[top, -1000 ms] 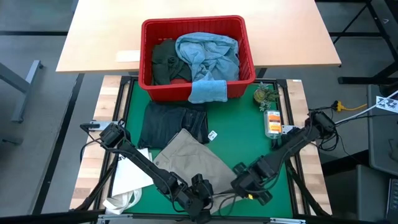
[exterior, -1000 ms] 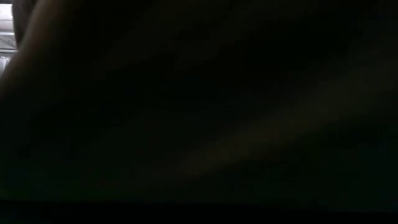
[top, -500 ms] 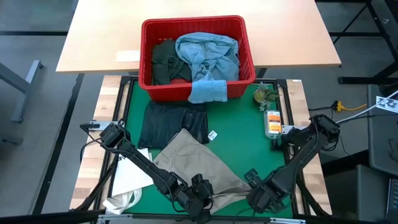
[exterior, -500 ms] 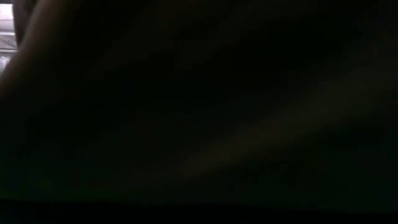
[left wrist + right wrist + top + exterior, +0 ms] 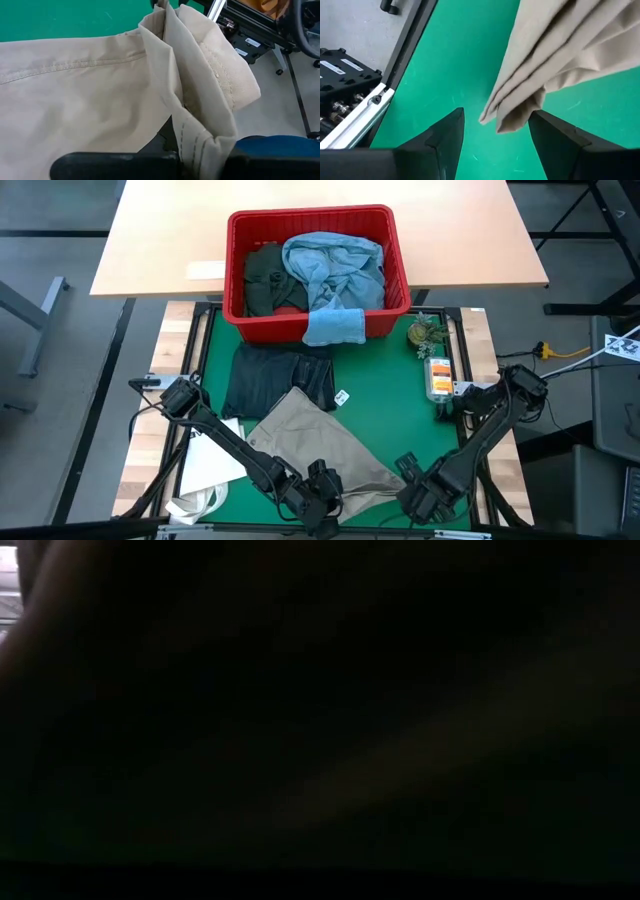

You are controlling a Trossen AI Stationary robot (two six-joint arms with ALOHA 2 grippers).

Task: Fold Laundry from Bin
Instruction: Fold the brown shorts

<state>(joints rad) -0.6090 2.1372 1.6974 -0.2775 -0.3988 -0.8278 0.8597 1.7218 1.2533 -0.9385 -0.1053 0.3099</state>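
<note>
Since a second ago, our right gripper has moved a little to the right, staying near the mat's near edge; its fingers are spread, with a corner of the khaki trousers just ahead of them, untouched. Our left gripper is pressed together, pinching the trousers' near hem. We see dark jeans lying beside the khaki, and the red bin holding light blue and green laundry at the far edge.
</note>
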